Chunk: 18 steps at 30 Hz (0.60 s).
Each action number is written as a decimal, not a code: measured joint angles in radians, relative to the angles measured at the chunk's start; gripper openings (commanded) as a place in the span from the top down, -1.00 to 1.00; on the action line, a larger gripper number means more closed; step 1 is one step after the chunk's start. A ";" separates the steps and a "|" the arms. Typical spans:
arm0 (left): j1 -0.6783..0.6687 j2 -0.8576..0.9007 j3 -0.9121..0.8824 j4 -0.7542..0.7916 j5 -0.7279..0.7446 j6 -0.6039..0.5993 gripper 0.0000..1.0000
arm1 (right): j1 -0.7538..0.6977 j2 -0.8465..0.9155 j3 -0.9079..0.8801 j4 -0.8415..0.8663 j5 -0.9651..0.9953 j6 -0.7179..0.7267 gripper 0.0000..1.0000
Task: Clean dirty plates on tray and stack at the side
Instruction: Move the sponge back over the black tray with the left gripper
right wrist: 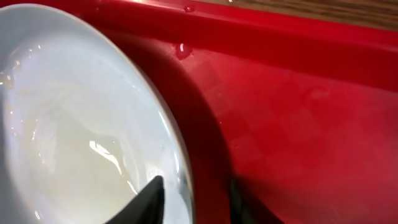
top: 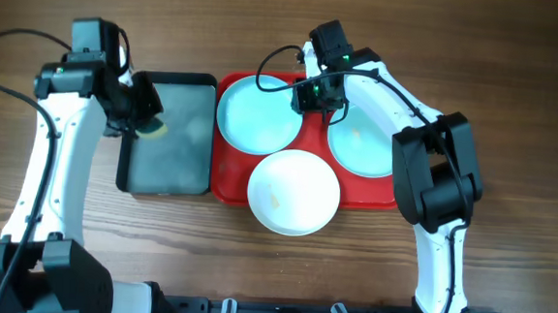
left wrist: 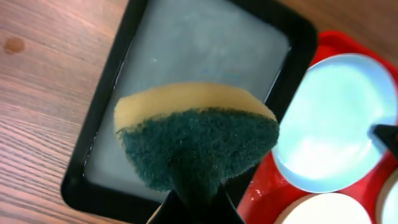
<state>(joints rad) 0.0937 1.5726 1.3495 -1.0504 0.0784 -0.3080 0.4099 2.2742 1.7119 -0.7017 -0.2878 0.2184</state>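
Parted partway at the right end effector (right wrist: 196,194), straddling the raised rim of the pale aqua plate (right wrist: 74,118): one finger inside the rim, the other outside over the red tray (right wrist: 298,112). Not clamped on anything, as far as can be seen.

Clamped tight at the left end effector (left wrist: 194,208), gripping a yellow sponge (left wrist: 199,134) with its green scouring face toward the camera. Hovering over the black tray (left wrist: 102,130) and its shallow water.

Looks like the step of securing the first plate for scrubbing. Next, probably: close on the rim to steady it, then bring the sponge across.

Glossy and wet inside the straddled plate, with a faint cloudy film. On the right end effector's other flank, a second aqua plate (top: 367,142). Nearer the robot's base, a white plate (top: 293,191) overhanging the tray's edge above the desk (top: 517,74).
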 measured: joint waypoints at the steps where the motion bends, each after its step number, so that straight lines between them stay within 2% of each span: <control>1: 0.000 0.000 -0.031 0.016 0.000 0.000 0.91 | 0.000 0.000 0.001 -0.004 0.000 0.000 0.25; 15: 0.000 0.000 -0.072 0.052 0.000 0.000 0.89 | -0.001 0.000 -0.005 0.008 0.000 0.012 0.30; 17: 0.000 0.000 -0.072 0.052 0.000 0.000 0.88 | -0.001 -0.001 -0.018 0.037 -0.001 0.015 0.37; 18: 0.000 0.000 -0.072 0.052 0.000 0.000 0.88 | -0.001 -0.003 -0.026 0.056 -0.001 0.016 0.49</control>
<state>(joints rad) 0.0937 1.5726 1.2778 -0.9981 0.0784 -0.3080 0.4091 2.2711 1.6855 -0.6453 -0.2886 0.2344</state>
